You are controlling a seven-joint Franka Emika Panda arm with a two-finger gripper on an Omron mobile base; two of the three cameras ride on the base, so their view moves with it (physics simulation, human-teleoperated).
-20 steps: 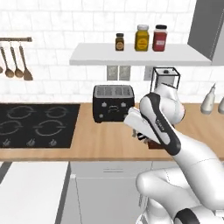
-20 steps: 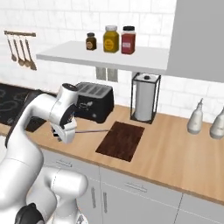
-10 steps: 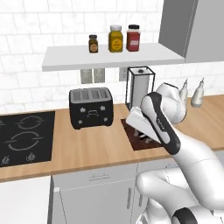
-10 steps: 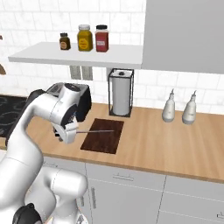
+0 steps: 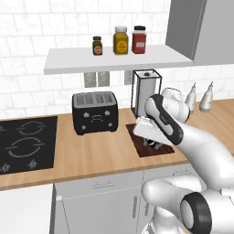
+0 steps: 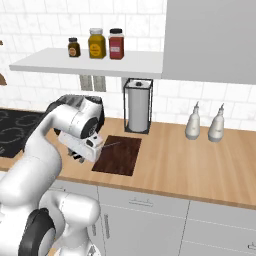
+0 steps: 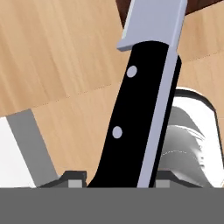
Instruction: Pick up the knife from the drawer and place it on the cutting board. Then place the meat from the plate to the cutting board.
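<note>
My gripper (image 5: 151, 142) is shut on the black handle of the knife (image 7: 131, 113), which has two pale rivets. Its silver-grey blade (image 6: 111, 145) sticks out level over the near left part of the dark reddish-brown cutting board (image 6: 122, 157). From the left base camera the hand hangs close to the cutting board (image 5: 142, 150), low over the wooden counter. In the hand view the gripper (image 7: 120, 177) points down at the counter, with a corner of the board at the top edge. The drawer, the plate and the meat are out of view.
A black toaster (image 5: 95, 112) stands left of the board and a paper towel holder (image 6: 138, 106) right behind it. Two grey bottles (image 6: 205, 123) stand to the right. The black stove top (image 5: 25, 144) lies at far left. A shelf with three jars (image 5: 120, 41) hangs overhead.
The base has driven to the right, so the whole scene has slid left in both base views. The board now lies ahead of the hand. The knife stays gripped.
</note>
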